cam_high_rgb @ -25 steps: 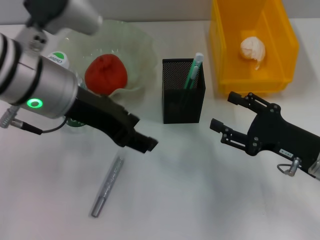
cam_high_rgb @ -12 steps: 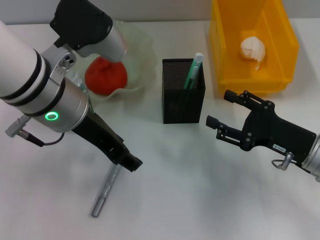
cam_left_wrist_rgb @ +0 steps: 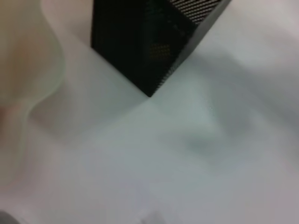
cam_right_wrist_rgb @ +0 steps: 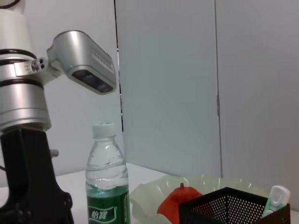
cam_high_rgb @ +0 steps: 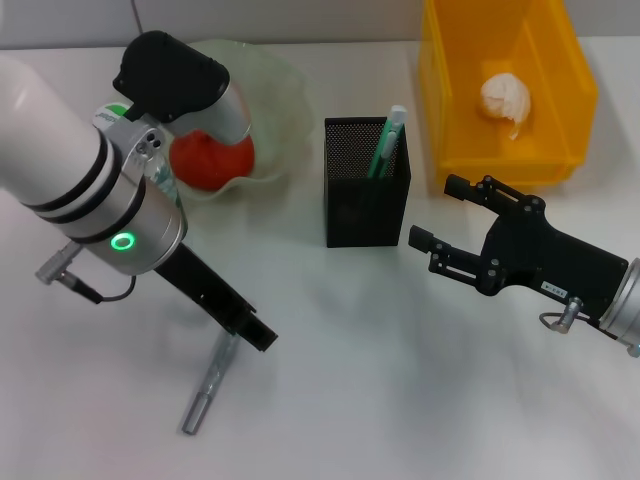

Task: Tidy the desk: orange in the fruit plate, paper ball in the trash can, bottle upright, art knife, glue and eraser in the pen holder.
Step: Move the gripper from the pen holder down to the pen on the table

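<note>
The orange lies in the pale-green fruit plate. The paper ball lies in the yellow trash can. The black mesh pen holder holds a green-and-white stick. The silver art knife lies flat on the desk. My left gripper hangs just over the knife's upper end. My right gripper is open and empty, right of the pen holder. The bottle stands upright; only its cap and part of its clear body show in the head view. The eraser is out of view.
My bulky left arm covers the desk's left side and most of the bottle. The left wrist view shows the pen holder's lower corner and the fruit plate's rim over white desk.
My left arm has moved down, lowering its gripper over the knife's upper end. My right gripper has drifted slightly left, still open.
</note>
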You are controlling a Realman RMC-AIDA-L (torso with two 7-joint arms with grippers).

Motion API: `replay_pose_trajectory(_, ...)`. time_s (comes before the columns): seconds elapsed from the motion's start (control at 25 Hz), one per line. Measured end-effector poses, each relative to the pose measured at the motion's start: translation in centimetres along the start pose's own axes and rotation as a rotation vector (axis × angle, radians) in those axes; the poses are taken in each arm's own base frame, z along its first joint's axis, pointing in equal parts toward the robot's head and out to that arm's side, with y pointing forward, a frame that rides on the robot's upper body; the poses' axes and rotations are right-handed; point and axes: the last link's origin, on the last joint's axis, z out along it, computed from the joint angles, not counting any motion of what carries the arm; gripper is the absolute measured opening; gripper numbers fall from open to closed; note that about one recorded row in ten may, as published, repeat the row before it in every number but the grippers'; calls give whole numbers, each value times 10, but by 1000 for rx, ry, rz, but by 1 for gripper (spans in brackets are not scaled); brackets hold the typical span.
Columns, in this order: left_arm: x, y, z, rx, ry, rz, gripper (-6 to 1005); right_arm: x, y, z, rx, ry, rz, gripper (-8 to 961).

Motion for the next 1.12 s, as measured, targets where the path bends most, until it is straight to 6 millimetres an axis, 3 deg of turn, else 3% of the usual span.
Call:
replay_pose_trajectory(0.56,10,-5,9,16,-10,1,647,2,0,1,5,10,5,785)
replay_pose_trajectory(1.12,7,-8,12,52,-38,14,575,3,-2,3,13,24,6,786)
